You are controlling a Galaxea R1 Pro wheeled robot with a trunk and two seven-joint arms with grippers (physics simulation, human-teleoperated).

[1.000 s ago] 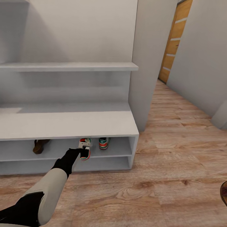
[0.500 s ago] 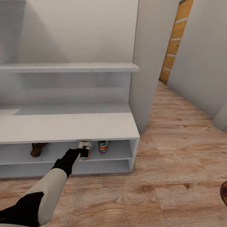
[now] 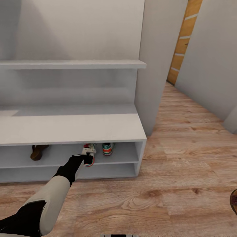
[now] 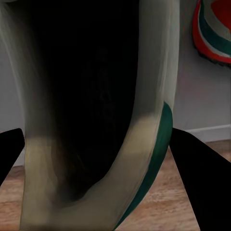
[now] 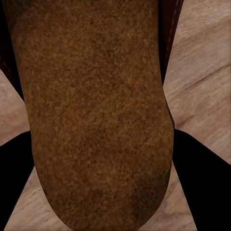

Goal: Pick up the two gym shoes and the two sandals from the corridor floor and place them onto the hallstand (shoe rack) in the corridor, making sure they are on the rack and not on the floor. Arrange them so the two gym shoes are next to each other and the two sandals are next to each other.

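Pale grey hallstand (image 3: 72, 128) standing against the far wall, broad low top bare, two open shelf slots below. Reaching forward from the near left, the left arm, its left claw (image 3: 88, 157) clamped on a gym shoe (image 3: 89, 154) at the front edge of the upper slot, toe pointing inward, heel hanging slightly out over the lip. Showing in the left wrist view: that same shoe (image 4: 96, 115) seen into its dark opening, cream wall and green stripe between the two black fingers (image 4: 202, 178). Sitting just to the right in the same slot, the second gym shoe (image 3: 108, 148), near the first but slightly apart; cannot tell whether they touch. Lying further left in the upper slot, well apart from the sneakers, one brown sandal (image 3: 38, 151), partly hidden under the top. Stretching away to the right and far, the wood-grain corridor floor (image 3: 184, 158), toward an orange door (image 3: 182, 42). Holding the other sandal (image 5: 91, 110), the right claw (image 5: 96, 192): tan footbed between two dark fingers, planks beneath. Peeking in at the near right edge of the head view, a dark brown shape (image 3: 234, 200), too cut off to identify
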